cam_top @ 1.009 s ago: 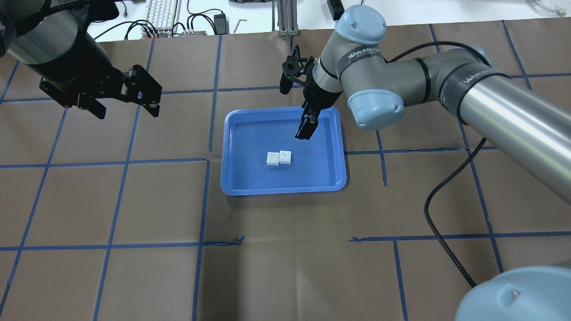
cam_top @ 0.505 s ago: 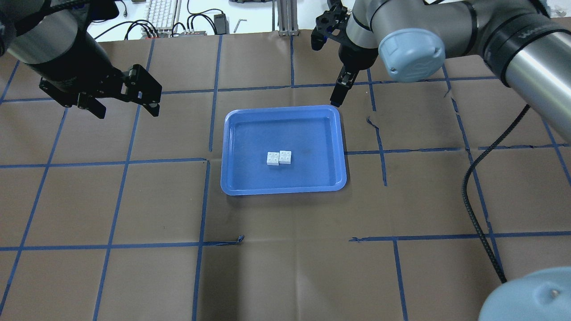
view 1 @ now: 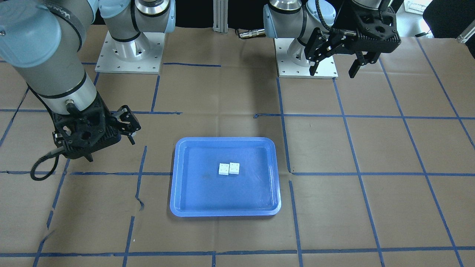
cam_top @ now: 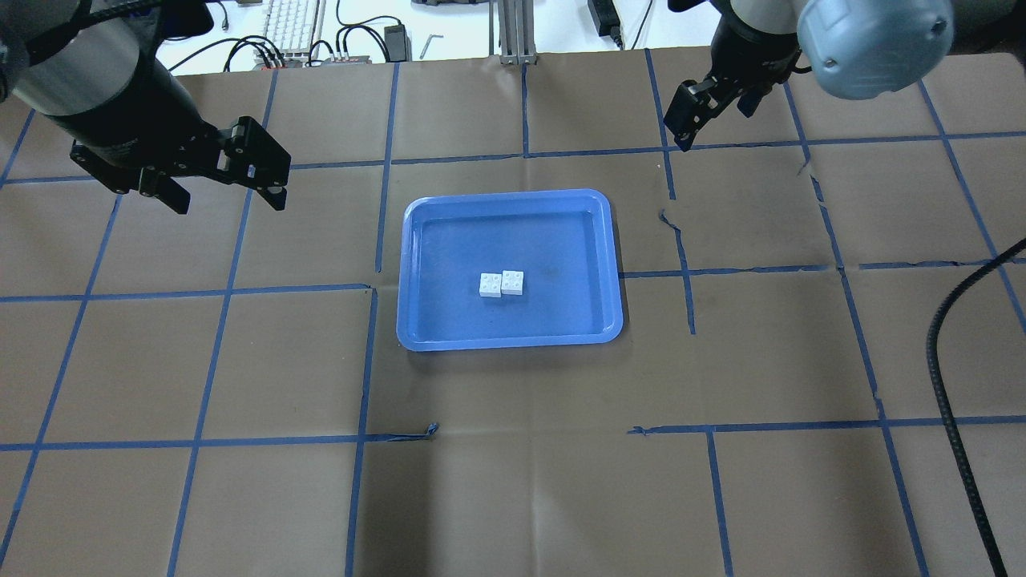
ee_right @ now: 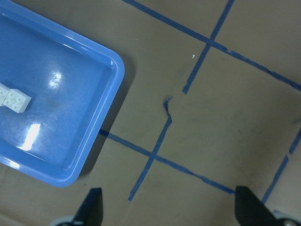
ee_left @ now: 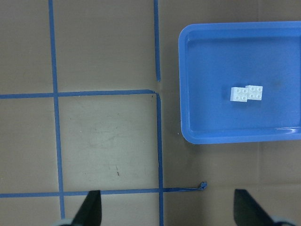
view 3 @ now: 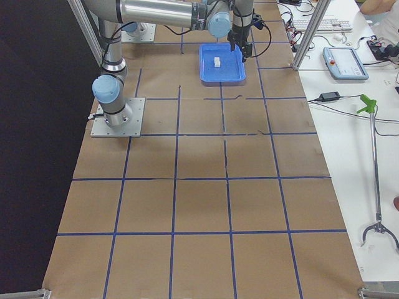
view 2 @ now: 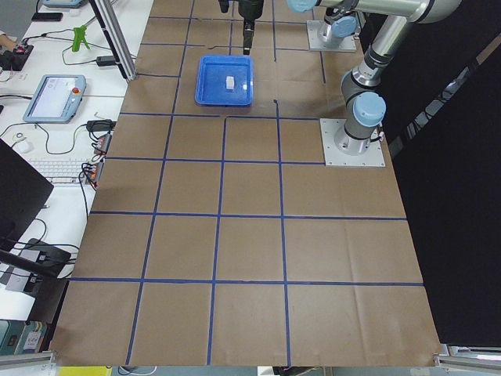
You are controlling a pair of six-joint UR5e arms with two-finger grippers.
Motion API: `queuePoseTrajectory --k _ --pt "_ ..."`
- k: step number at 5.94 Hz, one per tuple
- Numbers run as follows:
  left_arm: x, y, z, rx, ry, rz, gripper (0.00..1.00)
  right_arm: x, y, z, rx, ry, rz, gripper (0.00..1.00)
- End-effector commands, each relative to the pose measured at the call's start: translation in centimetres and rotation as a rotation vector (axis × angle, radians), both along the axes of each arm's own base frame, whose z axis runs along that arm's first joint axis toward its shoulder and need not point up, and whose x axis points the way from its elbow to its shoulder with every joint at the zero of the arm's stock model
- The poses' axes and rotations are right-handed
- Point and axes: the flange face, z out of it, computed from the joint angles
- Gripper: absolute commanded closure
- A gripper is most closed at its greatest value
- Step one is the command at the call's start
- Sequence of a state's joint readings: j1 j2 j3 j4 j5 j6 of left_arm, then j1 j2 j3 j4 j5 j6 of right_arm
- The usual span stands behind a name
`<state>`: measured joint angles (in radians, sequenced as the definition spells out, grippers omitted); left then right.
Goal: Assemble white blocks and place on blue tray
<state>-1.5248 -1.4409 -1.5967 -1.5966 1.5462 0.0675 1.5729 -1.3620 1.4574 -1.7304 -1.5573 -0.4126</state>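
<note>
Two white blocks [cam_top: 502, 284] lie side by side, touching, near the middle of the blue tray [cam_top: 509, 195]. They also show in the front view [view 1: 229, 168], in the left wrist view [ee_left: 247, 93] and at the edge of the right wrist view [ee_right: 14, 100]. My left gripper [cam_top: 224, 199] is open and empty, raised over the table left of the tray. My right gripper [cam_top: 683, 132] is open and empty, raised to the right of the tray. In the front view the tray [view 1: 224, 139] lies between the right gripper [view 1: 111, 150] and the left gripper [view 1: 333, 72].
Brown paper with a blue tape grid covers the table. A keyboard [cam_top: 288, 24] and cables lie beyond the far edge. The right arm's black cable [cam_top: 946, 361] hangs over the table's right side. The two arm bases [view 1: 130, 52] stand on the robot's side.
My right gripper has risen from over the tray's far right part and swung away to the right, clear of the tray. The blocks and the left arm have not moved.
</note>
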Motion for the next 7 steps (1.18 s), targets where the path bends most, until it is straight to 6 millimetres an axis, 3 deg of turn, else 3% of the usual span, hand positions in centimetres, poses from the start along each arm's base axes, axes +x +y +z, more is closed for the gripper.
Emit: queuePoseTrajectory --k 1,3,7 --pt "0.0 0.0 0.0 0.0 0.0 0.0 0.01 -0.7 4.2 3.4 0.058 0.012 -0.206 0.0" --pt "0.0 0.0 -0.1 0.002 0.0 0.0 0.01 0.2 7.9 6.0 0.081 0.009 -0.318 0.0" --pt "0.1 0.0 -0.1 0.003 -0.006 0.0 0.01 0.3 7.8 5.4 0.088 0.01 -0.335 0.0"
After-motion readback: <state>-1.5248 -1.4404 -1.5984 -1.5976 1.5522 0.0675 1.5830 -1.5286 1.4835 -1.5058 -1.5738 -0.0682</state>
